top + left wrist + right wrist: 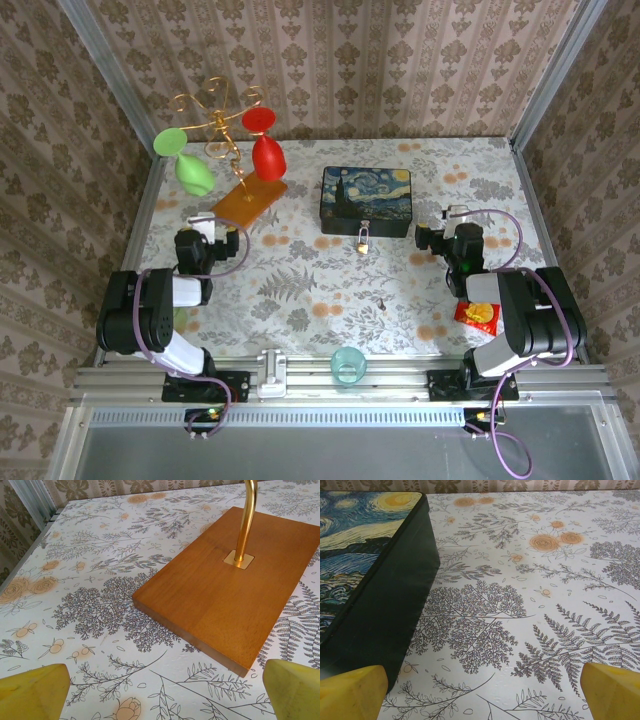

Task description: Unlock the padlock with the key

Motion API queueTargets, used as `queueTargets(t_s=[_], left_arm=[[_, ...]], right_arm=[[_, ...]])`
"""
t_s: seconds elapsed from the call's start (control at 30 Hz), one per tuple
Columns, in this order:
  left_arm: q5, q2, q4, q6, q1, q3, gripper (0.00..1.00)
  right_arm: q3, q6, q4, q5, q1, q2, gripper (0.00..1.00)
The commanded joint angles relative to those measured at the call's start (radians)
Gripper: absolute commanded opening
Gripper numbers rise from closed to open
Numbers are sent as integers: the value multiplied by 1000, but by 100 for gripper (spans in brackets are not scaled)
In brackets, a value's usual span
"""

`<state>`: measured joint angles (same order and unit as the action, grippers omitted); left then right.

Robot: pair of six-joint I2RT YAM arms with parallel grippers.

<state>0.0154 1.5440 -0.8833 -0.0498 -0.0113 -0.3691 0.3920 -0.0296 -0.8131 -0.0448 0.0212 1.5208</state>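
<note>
While left claw [162, 695] and right claw [482, 692] gape empty, floral table [300, 290], damask wallpaper [400, 60], padlock [363, 240] at box [366, 200] front

walls [330, 60]: damask wallpaper | table [300, 290]: floral cloth | light: even

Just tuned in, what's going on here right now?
Nothing is being handled yet. The left end effector is open, low over the table in front of the wooden base. The right end effector is open too, beside the painted box. The padlock sits at the front of the box. The key lies on the table nearer the arms, with neither end effector near it.
</note>
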Motion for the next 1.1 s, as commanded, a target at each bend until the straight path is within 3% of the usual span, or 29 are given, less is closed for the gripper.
queueTargets(t_s=[0.0, 0.33, 0.57, 0.67, 0.9, 1.07], left_arm=[[-3, 13, -28, -13, 6, -26, 100], [-27, -37, -94, 8, 11, 29, 100], [-48, -170, -82, 8, 9, 85, 100], [-45, -217, -21, -23, -15, 72, 100], [-173, -335, 67, -191, -216, 37, 100], [-323, -434, 203, -141, -429, -26, 100]], right_arm=[[19, -6, -34, -23, -6, 11, 100], [15, 4, -15, 6, -6, -26, 100], [60, -2, 231, 10, 0, -226, 100], [94, -83, 366, 27, 1, -307, 100], [193, -303, 679, 179, -6, -437, 100], [247, -367, 938, 224, 15, -501, 99]])
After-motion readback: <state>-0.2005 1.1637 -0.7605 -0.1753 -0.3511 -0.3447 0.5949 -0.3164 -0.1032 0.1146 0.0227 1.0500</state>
